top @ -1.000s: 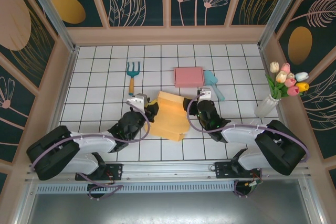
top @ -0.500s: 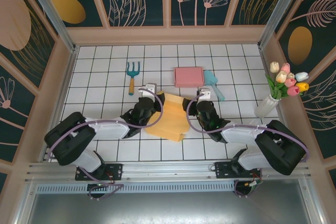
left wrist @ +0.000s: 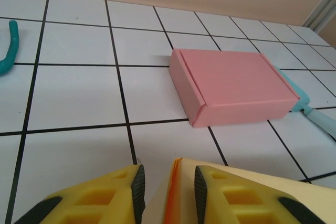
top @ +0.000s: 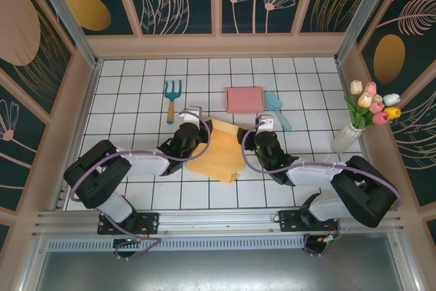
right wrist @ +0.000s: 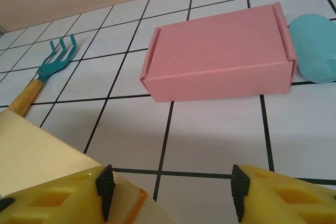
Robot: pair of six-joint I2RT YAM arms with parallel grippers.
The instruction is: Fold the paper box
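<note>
The paper box (top: 219,155) is a flat yellow-orange sheet lying on the white tiles between both arms. My left gripper (top: 195,126) is at its far left corner. In the left wrist view the left gripper (left wrist: 168,174) straddles a raised orange-edged flap (left wrist: 172,198), jaws narrowly open, with a gap on each side of the flap. My right gripper (top: 256,134) is at the sheet's far right edge. In the right wrist view the right gripper (right wrist: 170,182) stands part open, its left finger (right wrist: 52,198) over the paper's corner (right wrist: 37,145) and bare tile between the pads.
A shut pink box (top: 244,99) lies just beyond the paper. A teal scoop (top: 278,108) is to its right, a teal hand rake (top: 172,97) to its left. A vase of tulips (top: 354,127) stands by the right wall.
My left gripper has swung from the sheet's left side to its far left corner and narrowed around the raised flap. The right gripper has stayed put.
</note>
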